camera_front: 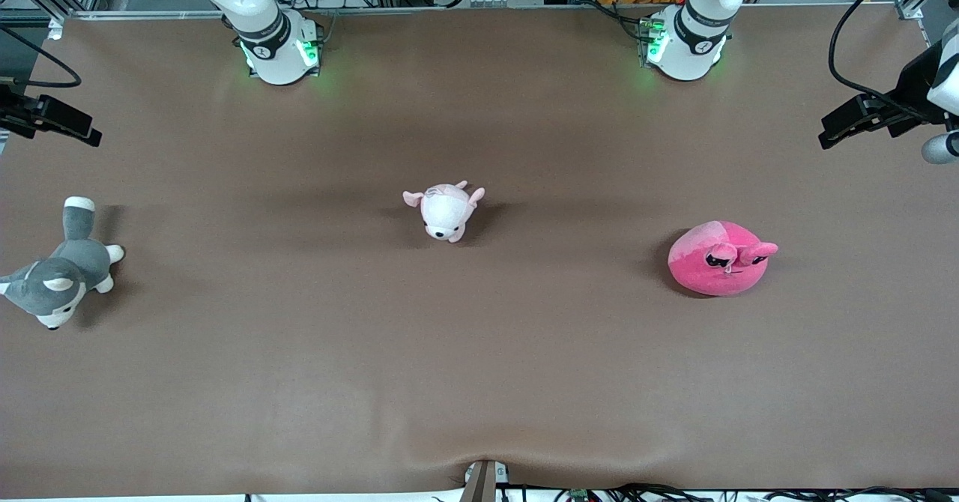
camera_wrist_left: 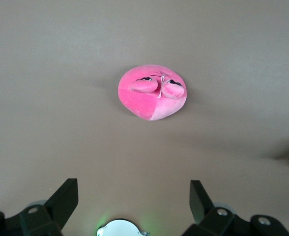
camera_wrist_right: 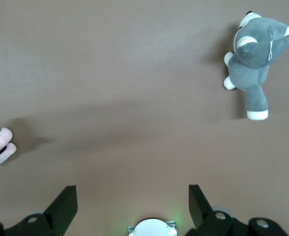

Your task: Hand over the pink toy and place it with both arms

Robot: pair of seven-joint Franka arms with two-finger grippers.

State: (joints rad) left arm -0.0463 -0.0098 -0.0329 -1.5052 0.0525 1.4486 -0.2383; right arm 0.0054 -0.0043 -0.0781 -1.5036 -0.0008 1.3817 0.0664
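Your pink toy (camera_front: 721, 258) lies on the brown table (camera_front: 300, 352) toward the left arm's end, its 2 ears and dark eyes turned up, with nothing touching it. The left gripper (camera_wrist_left: 133, 201) hangs high above the table, fingers (camera_wrist_left: 63, 199) spread wide apart, with the toy in its wrist view. The right gripper (camera_wrist_right: 132, 202) is likewise raised and spread apart, holding nothing.

Near the table's middle sits a small white-and-pale-pink plush animal (camera_front: 445, 212), well apart from the pink toy. A grey-and-white husky plush (camera_front: 61, 273) lies at the right arm's end (partly cut off by the front view's edge). You won't find any readable writing.
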